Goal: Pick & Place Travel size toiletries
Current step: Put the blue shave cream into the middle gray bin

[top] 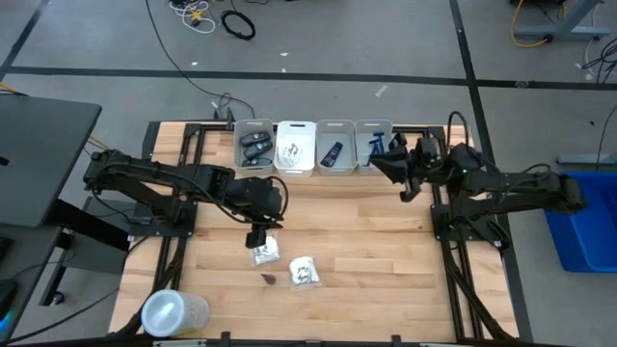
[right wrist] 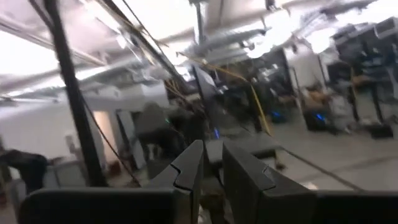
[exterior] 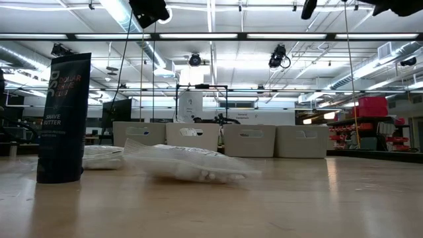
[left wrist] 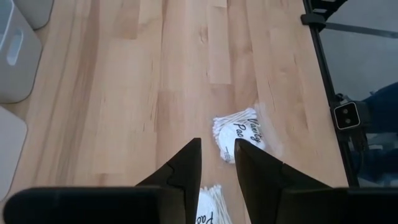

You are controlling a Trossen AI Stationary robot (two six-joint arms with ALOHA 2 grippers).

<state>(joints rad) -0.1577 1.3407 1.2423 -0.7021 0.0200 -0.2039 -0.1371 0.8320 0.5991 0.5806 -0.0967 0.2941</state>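
Two small white crinkly packets of cotton swabs lie flat on the wooden table, one (top: 265, 253) (left wrist: 210, 208) right under my left gripper (top: 255, 236) (left wrist: 217, 163), the other (top: 305, 272) (left wrist: 239, 134) just beyond it. A dark tube stands beside them. My left gripper hovers above the table, slanting down, open by a narrow gap with nothing in it. My right gripper (top: 384, 160) (right wrist: 212, 165) is raised beside the rightmost bin (top: 359, 159), tipped upward, its fingers slightly apart and empty.
Four bins stand in a row at the far edge: dark oval cases (top: 254, 146), white packets (top: 295, 149), one dark tube (top: 334, 152), blue razors (top: 378, 141). A dark shave-butter tube (top: 174, 313) (exterior: 63, 119) stands beside the packets. Bare wood lies right of the packets.
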